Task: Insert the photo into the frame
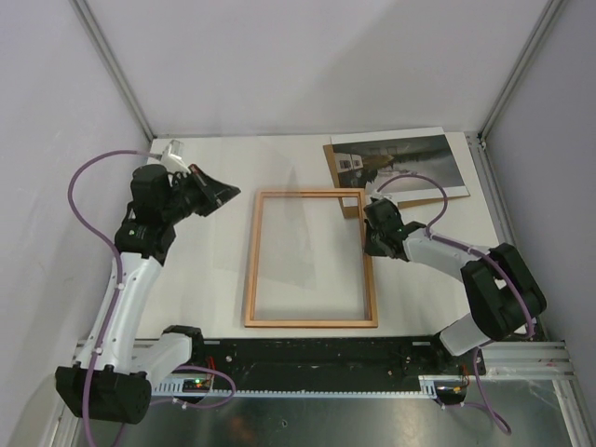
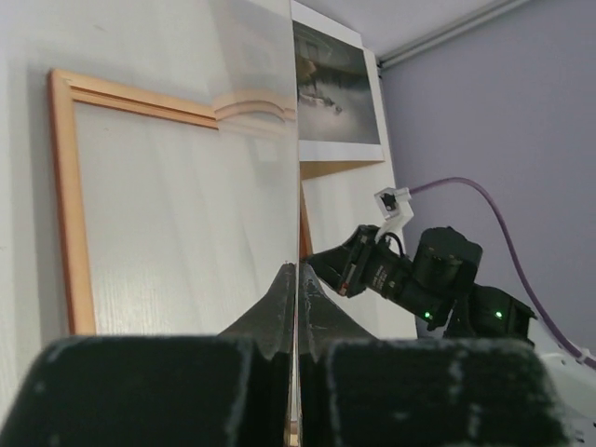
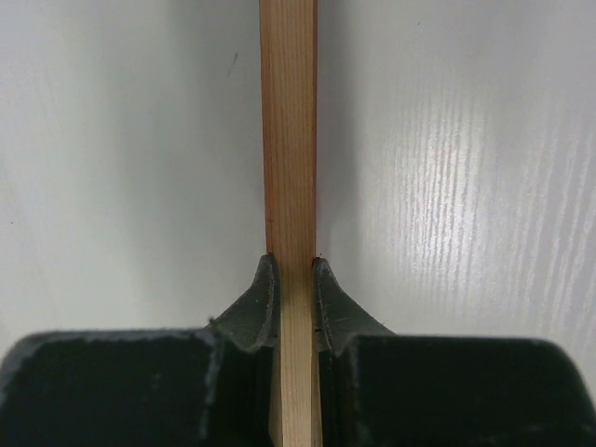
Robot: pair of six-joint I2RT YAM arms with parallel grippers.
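The frame (image 1: 251, 270) lies flat on the table, pale wood side up. My right gripper (image 1: 370, 228) is shut on its right rail (image 3: 289, 140), with the fingertips (image 3: 291, 261) on either side of the wood. My left gripper (image 1: 226, 196) is shut on the edge of the clear pane (image 2: 251, 140) and holds it tilted above the frame's left part; the jaws (image 2: 298, 270) pinch the thin sheet edge-on. The photo (image 1: 400, 158) lies at the back right, on the brown backing board (image 1: 333, 166), and also shows in the left wrist view (image 2: 335, 84).
Grey walls enclose the table on three sides. The black rail with the arm bases (image 1: 317, 358) runs along the near edge. A purple cable (image 1: 424, 186) loops from the right arm over the backing board's near edge.
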